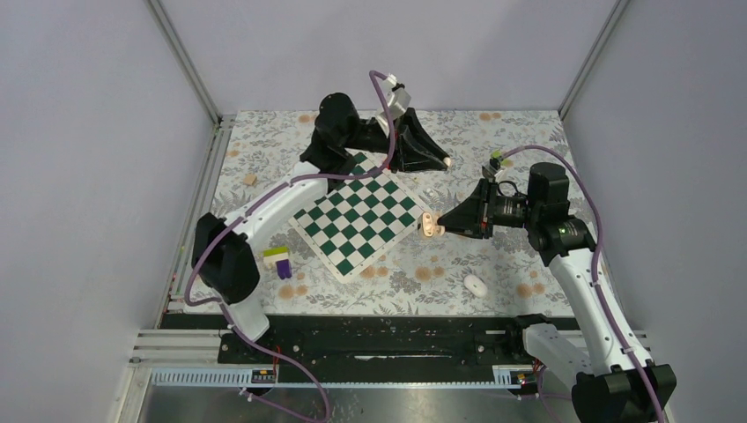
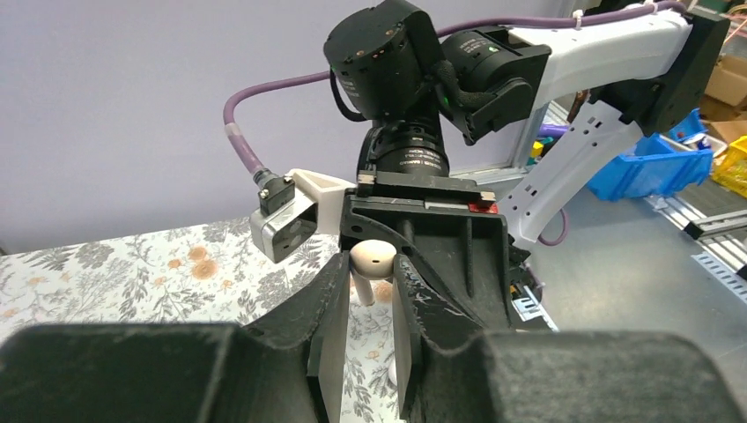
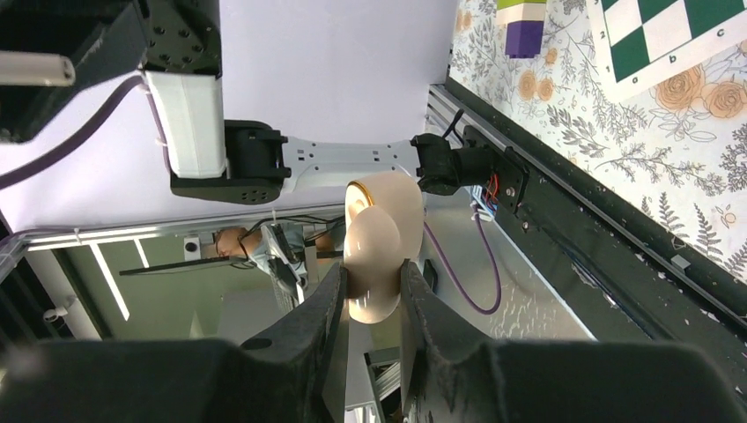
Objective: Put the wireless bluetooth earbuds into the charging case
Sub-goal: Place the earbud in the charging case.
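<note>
- Pinching the earbud (image 2: 370,261), the left gripper (image 2: 370,280) is closed on it. The white bulb stands proud of the tips and the stem runs down between the fingers (image 2: 328,300).
- That earbud hangs in the air over the far side of the table (image 1: 511,132), beyond the board (image 1: 357,216).
- The right gripper (image 3: 370,286) is clamped on the case (image 3: 380,238), gripping it across its two broad sides. It holds the case off the table, just beside the board's right edge.
- Earbud and case are near each other but apart, the earbud farther from the arm bases.
- A white oval (image 1: 476,284), probably a computer mouse, lies on the table well nearer the bases, right of the board.
- The earbud looks light, hard and glossy. With so rounded a shape it could swivel or squirt out of a pinch, so a modest squeeze suits it, leaving free the end that must enter the pocket.
- The case looks like a stiff, smooth, light shell. The side hold seems right: it keeps the opening clear and lets the case resist a push.
- Contents: the right wrist view shows only the case's outer shell and a notch at its rim, and the top view shows it too small. Whether a pocket already holds anything cannot be told.
</note>
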